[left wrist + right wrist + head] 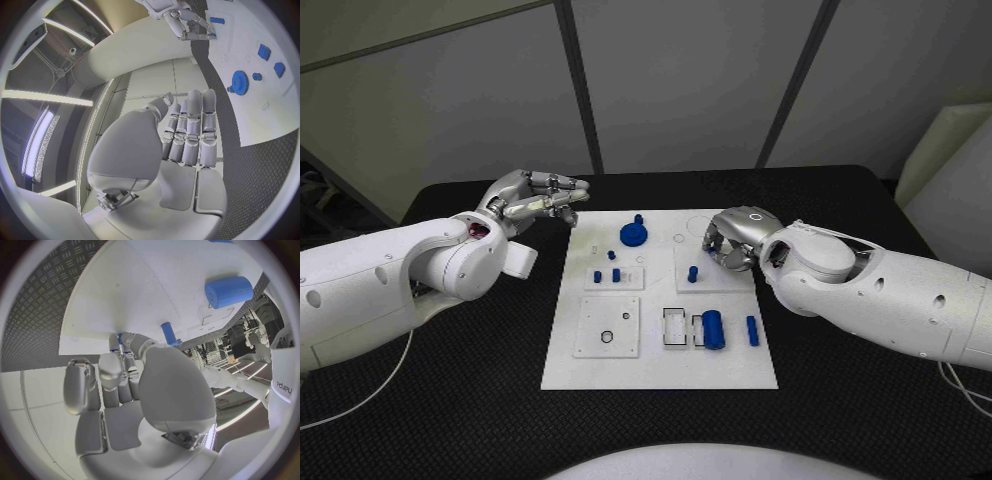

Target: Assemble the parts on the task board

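Task board (pixel 661 345): white plate flat on the black table (pixel 444 420), mid-table, between the two arms.

Parts on board, head view:
- blue gear-like disc with a knob (pixel 635 234) near the far edge, left of centre
- two small blue pegs (pixel 607 273) on a raised square just nearer than the disc, a third just beyond the square
- a short blue peg (pixel 691 271) on the neighbouring square to the right, just beside the right hand
- a blue cylinder (pixel 714 329) lying on its side in the near right part, next to a white rectangular frame (pixel 675 328)
- a slim blue bar (pixel 751 331) just right of the cylinder
- near left: a square plate with a ring mark (pixel 607 327)

Right hand (pixel 734 238): over the far right part of the board, fingers curled down toward its surface. In the right wrist view a small blue piece (pixel 120 338) shows at the fingertips (pixel 128 347); cannot tell whether it is pinched or merely touched.

Left hand (pixel 535 200): off the board's far left corner, above the table. Fingers (pixel 190 125) straight and side by side in the left wrist view, grasping nothing.
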You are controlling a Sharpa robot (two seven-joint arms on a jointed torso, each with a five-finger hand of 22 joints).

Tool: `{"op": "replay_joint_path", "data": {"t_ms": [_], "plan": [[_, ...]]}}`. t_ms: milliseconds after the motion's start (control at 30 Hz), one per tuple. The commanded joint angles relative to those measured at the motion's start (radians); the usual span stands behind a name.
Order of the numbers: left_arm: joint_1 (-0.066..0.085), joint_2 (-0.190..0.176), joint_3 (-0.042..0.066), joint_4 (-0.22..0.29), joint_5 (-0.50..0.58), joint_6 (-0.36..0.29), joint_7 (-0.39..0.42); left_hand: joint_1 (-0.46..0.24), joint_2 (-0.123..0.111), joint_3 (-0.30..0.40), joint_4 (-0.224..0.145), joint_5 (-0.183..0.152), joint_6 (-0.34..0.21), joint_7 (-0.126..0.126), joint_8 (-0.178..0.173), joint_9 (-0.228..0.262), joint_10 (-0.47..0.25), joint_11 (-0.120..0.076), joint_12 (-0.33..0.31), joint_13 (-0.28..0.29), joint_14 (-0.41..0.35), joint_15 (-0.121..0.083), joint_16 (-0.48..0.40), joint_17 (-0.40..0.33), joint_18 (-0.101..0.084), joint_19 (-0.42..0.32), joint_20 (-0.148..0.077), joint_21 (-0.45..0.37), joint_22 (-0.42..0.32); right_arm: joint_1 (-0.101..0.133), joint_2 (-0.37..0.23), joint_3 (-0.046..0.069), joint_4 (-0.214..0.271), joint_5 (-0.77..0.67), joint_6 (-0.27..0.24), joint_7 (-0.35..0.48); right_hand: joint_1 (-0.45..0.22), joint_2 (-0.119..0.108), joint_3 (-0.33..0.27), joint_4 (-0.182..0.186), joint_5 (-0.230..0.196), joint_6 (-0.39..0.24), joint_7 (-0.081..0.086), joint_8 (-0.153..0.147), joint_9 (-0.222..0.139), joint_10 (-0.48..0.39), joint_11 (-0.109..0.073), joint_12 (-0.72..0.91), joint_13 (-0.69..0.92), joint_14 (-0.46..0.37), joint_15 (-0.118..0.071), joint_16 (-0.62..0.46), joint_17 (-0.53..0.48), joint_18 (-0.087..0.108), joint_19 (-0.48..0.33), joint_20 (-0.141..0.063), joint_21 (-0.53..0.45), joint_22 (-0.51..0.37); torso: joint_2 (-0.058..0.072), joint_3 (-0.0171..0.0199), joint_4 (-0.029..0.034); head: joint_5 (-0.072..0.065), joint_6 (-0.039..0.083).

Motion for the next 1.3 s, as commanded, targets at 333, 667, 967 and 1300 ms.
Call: {"op": "replay_joint_path", "data": {"t_ms": [333, 667, 967, 1300], "plan": [[0.001, -0.003, 0.001, 0.0, 0.005, 0.001, 0.015, 0.01, -0.003, -0.003, -0.01, -0.001, -0.005, 0.006, 0.003, -0.002, -0.035, 0.005, 0.0, -0.005, -0.009, 0.002, -0.008, -0.008, -0.018, -0.009, 0.001, -0.01, -0.003, 0.0, -0.033, 0.001, 0.053, -0.014, -0.133, 0.016, 0.0, 0.004, 0.016, -0.009, 0.004, 0.007, 0.001, 0.003, 0.001, 0.012, -0.005, -0.002, 0.003, 0.036, -0.008, 0.016, 0.006, -0.018, 0.01, 0.002, 0.011, 0.123, -0.001, -0.0008, 0.0002, 0.0, 0.004], [0.001, -0.003, 0.001, 0.001, 0.005, -0.002, 0.015, 0.01, -0.003, -0.005, -0.011, -0.001, -0.008, 0.008, 0.004, -0.002, -0.047, 0.007, -0.002, -0.007, -0.01, 0.004, -0.01, -0.011, -0.019, -0.009, 0.002, -0.012, -0.005, 0.001, -0.072, 0.003, 0.142, 0.026, -0.193, 0.048, 0.0, 0.002, 0.024, -0.015, 0.009, 0.008, 0.002, 0.002, 0.001, 0.013, -0.004, -0.003, 0.004, 0.036, -0.008, 0.027, 0.014, -0.021, 0.018, 0.002, 0.022, 0.134, 0.0, -0.0002, -0.0001, 0.007, 0.005], [0.001, 0.01, 0.001, -0.004, 0.005, 0.0, 0.015, 0.01, -0.002, -0.005, -0.012, -0.001, -0.009, 0.009, 0.004, -0.002, -0.052, 0.008, -0.002, -0.007, -0.011, 0.005, -0.011, -0.012, -0.019, -0.009, 0.003, -0.013, -0.005, 0.001, -0.037, 0.004, 0.229, 0.112, -0.185, 0.082, -0.001, 0.001, 0.029, -0.018, 0.012, 0.007, 0.004, 0.001, 0.001, 0.013, -0.003, -0.005, 0.005, 0.035, -0.007, 0.031, 0.014, -0.021, 0.018, 0.003, 0.024, 0.136, -0.001, -0.0011, 0.0024, 0.037, 0.008], [0.001, 0.034, 0.001, -0.014, 0.005, -0.002, 0.014, 0.01, -0.002, -0.007, -0.013, -0.001, -0.009, 0.009, 0.005, -0.002, -0.057, 0.009, -0.003, -0.007, -0.011, 0.006, -0.012, -0.013, -0.019, -0.01, 0.003, -0.014, -0.006, -0.022, 0.064, 0.003, 0.214, 0.144, -0.136, 0.102, -0.003, 0.001, 0.032, -0.019, 0.014, 0.006, 0.005, -0.001, 0.001, 0.011, -0.001, -0.008, 0.006, 0.034, -0.006, 0.032, 0.011, -0.021, 0.017, 0.004, 0.024, 0.136, 0.0, -0.0027, 0.0009, 0.097, -0.002]]}}
